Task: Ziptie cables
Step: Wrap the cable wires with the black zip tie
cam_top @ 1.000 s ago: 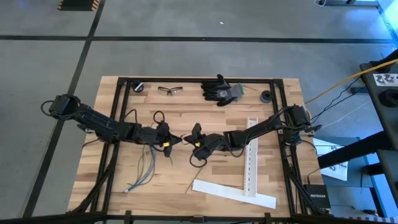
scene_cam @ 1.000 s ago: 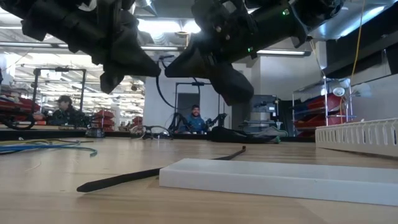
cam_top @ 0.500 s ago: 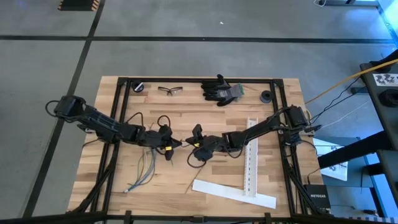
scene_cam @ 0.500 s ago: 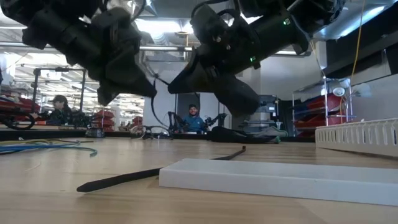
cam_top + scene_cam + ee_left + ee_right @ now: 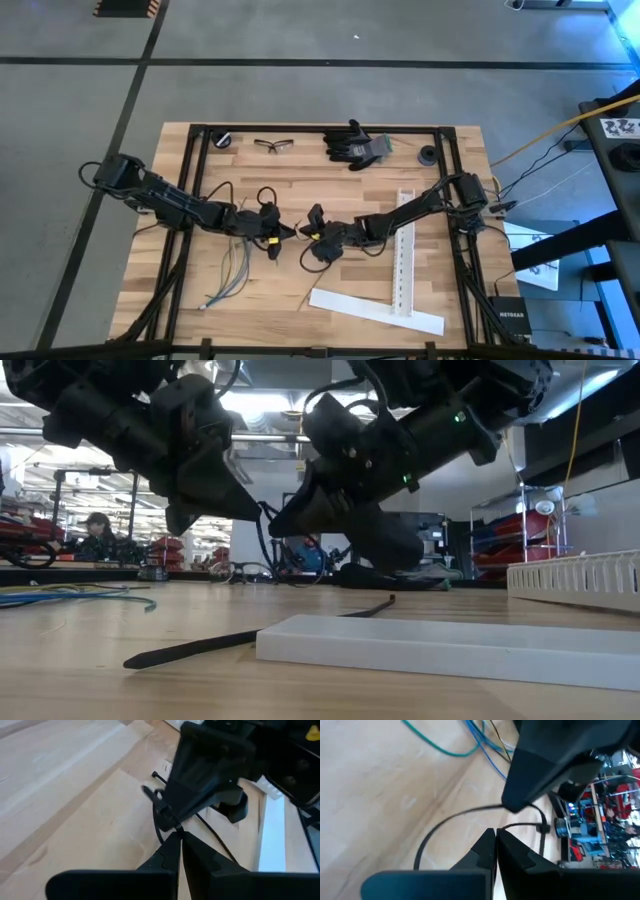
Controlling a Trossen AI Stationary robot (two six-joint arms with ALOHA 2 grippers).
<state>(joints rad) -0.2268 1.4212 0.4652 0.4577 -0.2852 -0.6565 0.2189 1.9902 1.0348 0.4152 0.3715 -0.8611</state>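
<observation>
My left gripper [image 5: 283,232] and my right gripper [image 5: 305,237] meet tip to tip above the middle of the table, both shut on one thin black ziptie [image 5: 451,821] that curves in a loop between and below them [image 5: 268,545]. A second black ziptie [image 5: 250,637] lies flat on the table beside the flat white strip. The cables [image 5: 232,268], limp blue, green and pale wires, lie on the wood to the left of the grippers and also show in the right wrist view [image 5: 470,740]. No gripper touches them. My left gripper pinches the ziptie's strap [image 5: 501,807] between its two fingertips, coming level from the table's left, a little short of the ziptie's small head [image 5: 544,827]. The ziptie is clear of the table and bends away in an arc. My right gripper pinches a stretch of the strap [image 5: 512,826] that runs from the head to its fingertips, coming from the table's right. The rest of the ziptie hangs in a loop below the fingers, clear of the table.
A flat white strip [image 5: 375,311] lies near the front edge and a perforated white strip [image 5: 403,250] runs front to back under the right arm. Black gloves [image 5: 358,145] and safety glasses [image 5: 275,146] lie at the far edge. People sit in the room behind.
Both grippers have sunk toward the table and stayed about as close together, still shut on the ziptie. The ziptie's loop, which stood wide between them, is now smaller and hangs lower.
</observation>
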